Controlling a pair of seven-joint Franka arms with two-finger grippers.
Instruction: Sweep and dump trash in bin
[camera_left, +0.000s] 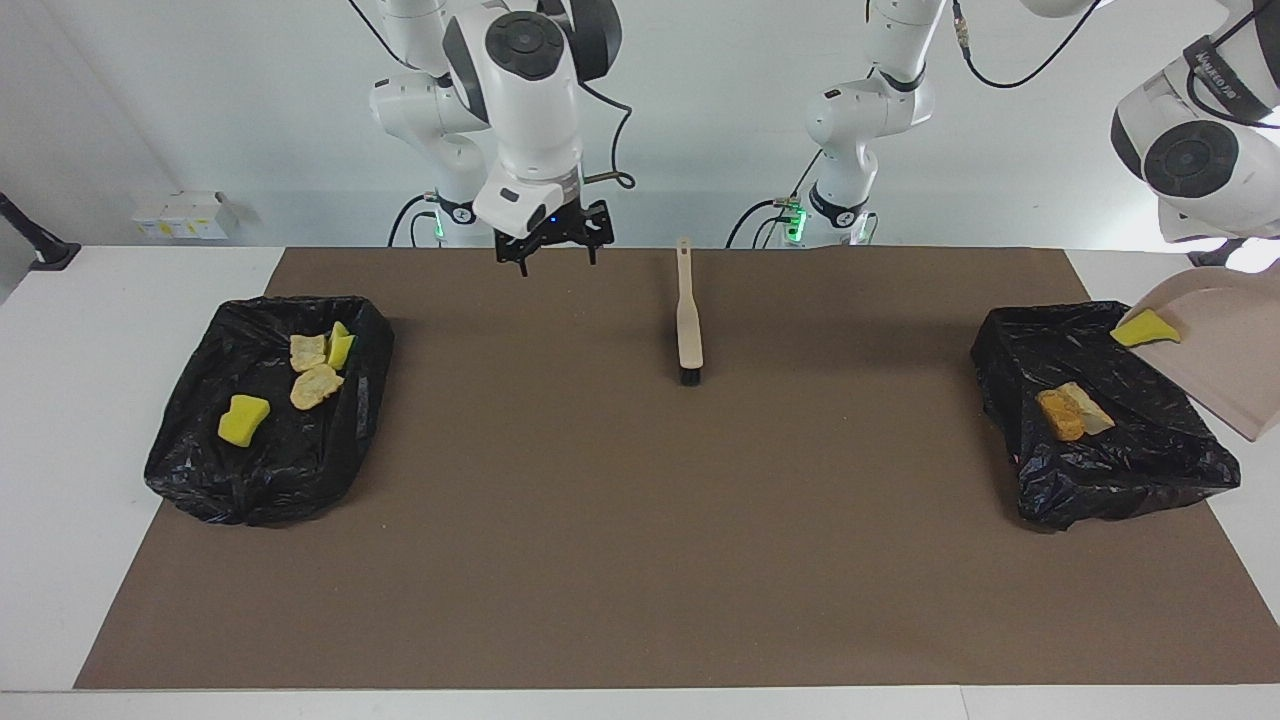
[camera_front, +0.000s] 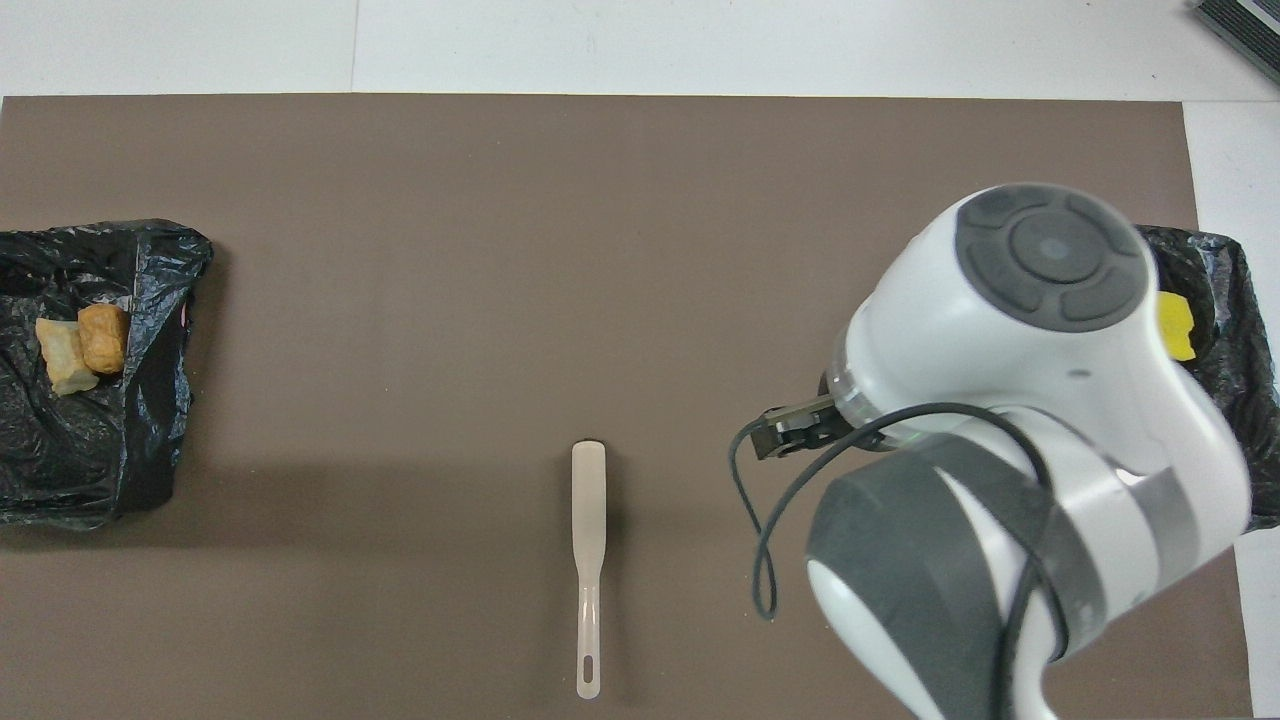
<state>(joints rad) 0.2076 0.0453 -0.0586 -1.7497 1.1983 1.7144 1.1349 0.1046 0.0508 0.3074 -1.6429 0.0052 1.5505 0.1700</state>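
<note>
Jaws of the right arm stand wide and empty, raised over the edge of the brown mat (camera_left: 640, 560) nearest the robots, toward the right arm's end from the brush (camera_left: 688, 322). Jaws of the left arm are narrow, closed on the handle of the beige dustpan (camera_left: 1218, 355); the grip itself lies at the margin of the facing view and is mostly hidden. Dustpan is held in the air, steeply tilted, over the black-lined bin (camera_left: 1100, 475) at the left arm's end of the table (camera_left: 60, 400). One piece of trash, a yellow sponge chunk (camera_left: 1146, 329), lies on the sloping pan above that bin. Inside the bin, an orange-brown piece (camera_left: 1056, 413) and a pale piece (camera_left: 1092, 412) lie touching each other. Brush lies flat on the mat midway between the two bins, handle toward the robots, dark bristles at the end farther from them, touched by neither arm. Second black-lined bin (camera_left: 265, 480) at the right arm's end contains four scraps: a yellow chunk (camera_left: 243, 420) lying apart, and two beige lumps (camera_left: 315, 386) clustered with a smaller yellow wedge (camera_left: 342, 348) nearer the robots.
</note>
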